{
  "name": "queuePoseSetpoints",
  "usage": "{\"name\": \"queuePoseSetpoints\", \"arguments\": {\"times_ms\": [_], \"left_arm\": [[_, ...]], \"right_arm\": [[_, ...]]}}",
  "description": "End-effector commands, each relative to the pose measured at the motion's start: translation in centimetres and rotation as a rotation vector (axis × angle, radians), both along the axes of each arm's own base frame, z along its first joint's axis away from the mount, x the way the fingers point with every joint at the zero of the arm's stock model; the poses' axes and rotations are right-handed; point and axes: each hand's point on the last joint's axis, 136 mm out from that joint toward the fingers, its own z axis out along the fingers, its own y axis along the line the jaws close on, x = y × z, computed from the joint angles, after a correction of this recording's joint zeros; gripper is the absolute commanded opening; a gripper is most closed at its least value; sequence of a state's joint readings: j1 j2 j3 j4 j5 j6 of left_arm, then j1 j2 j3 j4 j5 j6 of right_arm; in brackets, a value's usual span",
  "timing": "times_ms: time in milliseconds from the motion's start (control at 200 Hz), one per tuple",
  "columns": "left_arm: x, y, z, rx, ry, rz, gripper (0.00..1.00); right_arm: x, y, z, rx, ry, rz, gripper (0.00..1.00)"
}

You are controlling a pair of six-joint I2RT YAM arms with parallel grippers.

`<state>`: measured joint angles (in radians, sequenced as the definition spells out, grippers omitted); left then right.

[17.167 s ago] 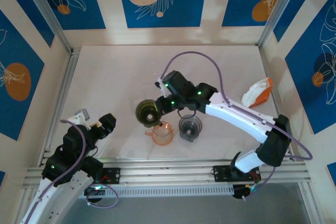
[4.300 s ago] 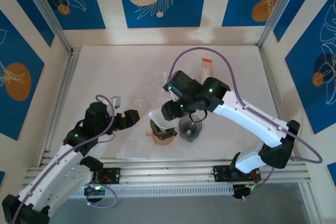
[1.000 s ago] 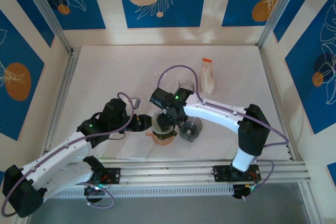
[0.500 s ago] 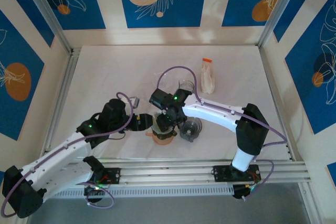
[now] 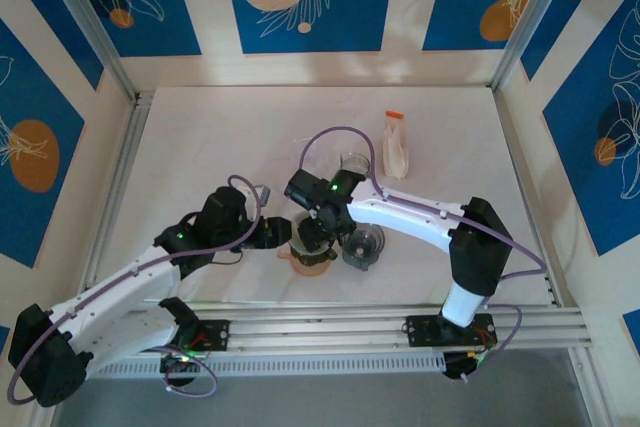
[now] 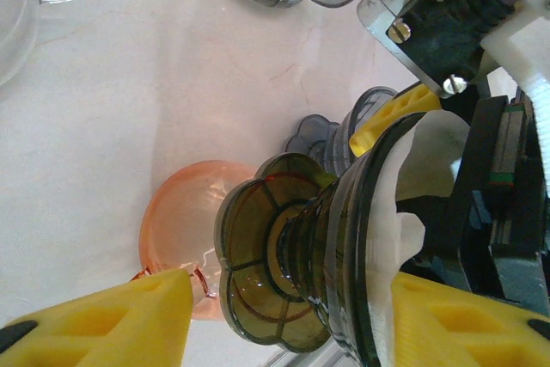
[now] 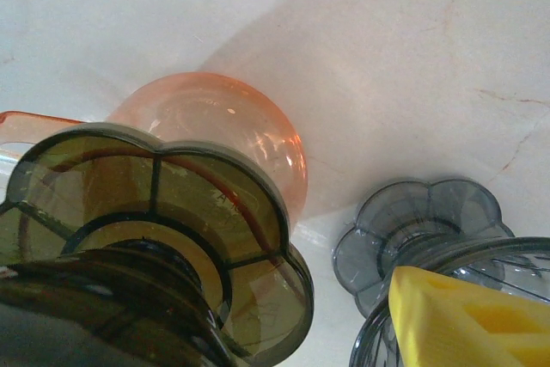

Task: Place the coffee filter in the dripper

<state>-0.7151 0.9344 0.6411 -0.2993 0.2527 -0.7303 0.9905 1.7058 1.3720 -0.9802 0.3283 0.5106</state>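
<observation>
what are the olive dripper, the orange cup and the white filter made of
Olive dripper: likely glossy translucent plastic; light passes through its ribs. Orange cup: clear tinted plastic or glass, shiny. White filter: matte crinkled paper, apparently.

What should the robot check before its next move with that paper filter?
1. Coffee filter inside olive dripper: ok.
2. Olive dripper standing over pink cup: ok.
3. Filter pressed flat against the wall: no.
4. Left claw free of the dripper: cannot tell.
5. Right claw gripping the rim: no.
6. Grey dripper apart from the olive one: ok.
</observation>
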Motion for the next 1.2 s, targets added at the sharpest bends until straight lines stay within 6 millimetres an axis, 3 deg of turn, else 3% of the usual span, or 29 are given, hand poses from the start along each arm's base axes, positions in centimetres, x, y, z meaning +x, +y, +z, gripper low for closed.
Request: {"name": "queuePoseSetpoints", "arguments": {"times_ms": [0, 270, 530, 990, 1191], "left_arm": [[-0.5, 0.4, -0.5, 0.027, 0.002, -0.003, 0.55], [-0.7, 0.6, -0.6, 0.025, 0.008, 0.005, 0.55], [-0.8, 0.6, -0.7, 0.023, 0.007, 0.007, 0.55], [-0.7, 0.6, -0.8, 0.022, 0.009, 0.013, 0.55], [-0.7, 0.7, -1.0, 0.026, 0.012, 0.017, 0.55]], "right_arm": [[-0.1, 0.1, -0.1, 0.011, 0.007, -0.02, 0.7], [0.1, 0.5, 3.2, 0.056, -0.055, -0.021, 0.7], [0.0, -1.2, 6.6, 0.097, -0.119, -0.065, 0.71], [-1.1, -5.0, 6.0, 0.076, -0.119, -0.157, 0.62], [-0.9, -4.9, 6.4, 0.087, -0.133, -0.16, 0.62]]}}
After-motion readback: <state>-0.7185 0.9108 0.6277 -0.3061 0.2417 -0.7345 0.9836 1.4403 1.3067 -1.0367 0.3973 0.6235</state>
